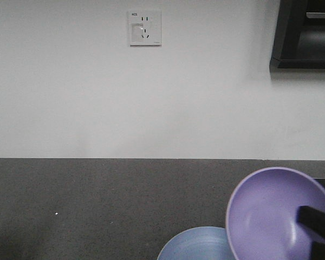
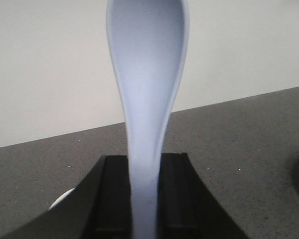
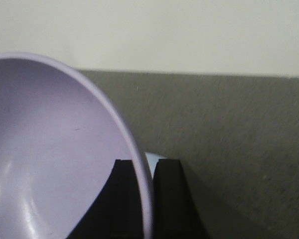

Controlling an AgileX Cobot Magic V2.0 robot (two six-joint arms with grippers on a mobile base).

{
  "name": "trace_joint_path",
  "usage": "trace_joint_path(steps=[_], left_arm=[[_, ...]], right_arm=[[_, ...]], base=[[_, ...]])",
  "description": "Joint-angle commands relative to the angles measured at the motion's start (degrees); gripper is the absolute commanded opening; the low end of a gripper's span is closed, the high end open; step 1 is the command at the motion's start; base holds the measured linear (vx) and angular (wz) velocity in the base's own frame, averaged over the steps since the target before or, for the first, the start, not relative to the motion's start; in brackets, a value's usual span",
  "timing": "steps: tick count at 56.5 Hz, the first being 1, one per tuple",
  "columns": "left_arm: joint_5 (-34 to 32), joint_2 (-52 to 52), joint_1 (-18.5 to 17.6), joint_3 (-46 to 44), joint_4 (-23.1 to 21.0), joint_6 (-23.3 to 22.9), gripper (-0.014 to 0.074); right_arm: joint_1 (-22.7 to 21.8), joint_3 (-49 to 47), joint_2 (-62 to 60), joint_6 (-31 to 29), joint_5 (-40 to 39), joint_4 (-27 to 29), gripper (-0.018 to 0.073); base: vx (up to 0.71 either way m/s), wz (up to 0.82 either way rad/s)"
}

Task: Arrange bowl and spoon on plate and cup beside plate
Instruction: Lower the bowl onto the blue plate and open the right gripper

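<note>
**Bowl pinched in my right, spoon clamped in my left**

My right gripper (image 3: pixel 142 185) is closed narrow on the rim of the lilac bowl (image 3: pixel 55 149). One black finger (image 3: pixel 120 199) is inside the bowl and the other is outside, with the thin edge running between them at the bottom centre of the right wrist view. In the front view the bowl sits at the lower right, tipped so its smooth inside faces the camera, and my dark finger shows against its right side. Its lower left edge overlaps the light blue plate (image 1: pixel 195 248), which lies on the grey counter (image 1: pixel 97 206) at the bottom of the frame.

My left gripper (image 2: pixel 144 172) is closed on the handle of the pale blue soup spoon (image 2: pixel 147 94). The spoon stands straight out from the jaws, its oval scoop at the top centre of the left wrist view against the white wall (image 2: pixel 45 69). A sliver of the plate's rim shows at the right edge there. A pale rounded shape (image 2: pixel 60 201) peeks out at the lower left beside my finger, possibly a rim, though I cannot tell of what.

In the front view a white wall socket (image 1: pixel 145 28) sits top centre and a dark cabinet (image 1: pixel 306 32) upper right.
</note>
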Motion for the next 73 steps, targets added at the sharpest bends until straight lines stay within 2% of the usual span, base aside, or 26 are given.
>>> trace_joint_path(steps=[1,9,13,26,38,45,50,57,64,73], left_arm=[[-4.2,0.6,-0.4,-1.3,-1.0,-0.1,0.0003],[-3.6,0.6,-0.4,-1.3,-1.0,-0.1,0.0003],[-3.3,0.6,-0.4,-1.3,-1.0,-0.1,0.0003],[-3.0,0.6,-0.4,-1.3,-1.0,-0.1,0.0003],[-3.0,0.6,-0.4,-1.3,-1.0,-0.1,0.0003],[-3.0,0.6,-0.4,-1.3,-1.0,-0.1,0.0003],[-3.0,0.6,-0.4,-1.3,-1.0,-0.1,0.0003],[-3.0,0.6,-0.4,-1.3,-1.0,-0.1,0.0003],[-3.0,0.6,-0.4,-1.3,-1.0,-0.1,0.0003],[-3.0,0.6,-0.4,-1.3,-1.0,-0.1,0.0003]], right_arm=[[0.1,-7.4,10.3,1.0,4.5,0.7,-0.0008],[0.2,-17.8,27.5,0.1,15.6,0.5,-0.0008],[0.8,-21.7,33.0,0.3,18.0,-0.4,-0.0008],[4.2,-27.6,46.0,5.1,17.8,-7.2,-0.0008],[5.0,-28.5,49.7,5.0,16.8,-6.9,-0.0006],[5.0,-28.5,49.7,4.5,17.1,-7.7,0.0025],[5.0,-28.5,49.7,3.1,18.0,-8.0,0.0070],[5.0,-28.5,49.7,2.8,18.7,-8.1,0.0189],[5.0,-28.5,49.6,2.8,18.9,-9.4,0.0361],[5.0,-28.5,47.5,2.9,18.5,-9.7,0.0524]], base=[[0.00,0.00],[0.00,0.00],[0.00,0.00],[0.00,0.00],[0.00,0.00],[0.00,0.00],[0.00,0.00],[0.00,0.00],[0.00,0.00],[0.00,0.00]])
